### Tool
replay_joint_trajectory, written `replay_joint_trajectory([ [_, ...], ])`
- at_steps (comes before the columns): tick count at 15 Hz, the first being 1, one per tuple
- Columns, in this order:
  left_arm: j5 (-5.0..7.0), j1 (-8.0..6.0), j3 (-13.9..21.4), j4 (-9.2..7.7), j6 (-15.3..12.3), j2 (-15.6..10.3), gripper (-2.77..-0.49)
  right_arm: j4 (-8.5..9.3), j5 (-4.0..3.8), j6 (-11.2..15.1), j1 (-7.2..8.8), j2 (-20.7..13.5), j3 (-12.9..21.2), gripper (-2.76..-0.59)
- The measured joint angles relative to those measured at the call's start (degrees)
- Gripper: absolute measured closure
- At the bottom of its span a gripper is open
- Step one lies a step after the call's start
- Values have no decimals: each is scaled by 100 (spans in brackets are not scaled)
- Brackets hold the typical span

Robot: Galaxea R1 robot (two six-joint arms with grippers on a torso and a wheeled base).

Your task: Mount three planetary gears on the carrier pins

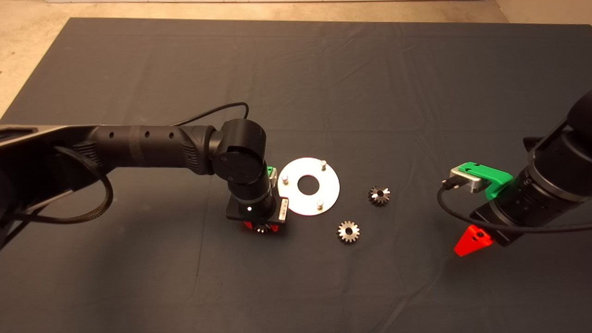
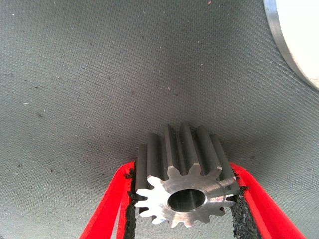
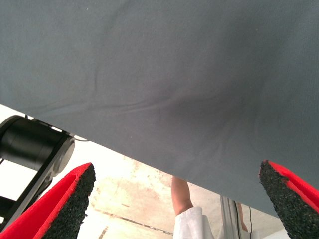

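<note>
None of the three pins (image 1: 285,178) on the round plate (image 1: 308,186) carries a gear yet, so the fitting has not begun. The left tool (image 2: 185,199) has its two red fingers (image 2: 110,201) closed on one gear (image 2: 182,179), gripping it by the toothed sides, just beside the plate's edge. Two more gears lie loose on the dark mat: one (image 1: 348,231) in front of the plate, another (image 1: 379,195) to its side. The right tool (image 3: 177,199) waits off at the right, fingers spread wide and holding nothing. All three gears remain to be seated.
</note>
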Motion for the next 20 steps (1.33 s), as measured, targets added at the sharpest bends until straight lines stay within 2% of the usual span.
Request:
replay_joint_trajectory([
  [14, 35, -14, 68, 4, 22, -16, -91, 0, -1, 26, -9, -2, 83, -244],
  [15, 40, -82, 68, 45, 30, -16, -91, 0, 0, 39, -9, -2, 83, -244],
  [16, 41, -234, 68, 48, 30, -16, -91, 0, 0, 39, -9, -2, 83, -244],
  [18, 75, -643, 63, 66, 30, 0, -91, 0, -1, 41, -9, -2, 121, -244],
  [19, 77, -791, 49, 65, 30, 50, -91, 0, 0, 41, -9, -2, 160, -244],
  [20, 79, -855, -16, 51, 33, 139, -91, 0, 0, 44, -10, -2, 185, -244],
])
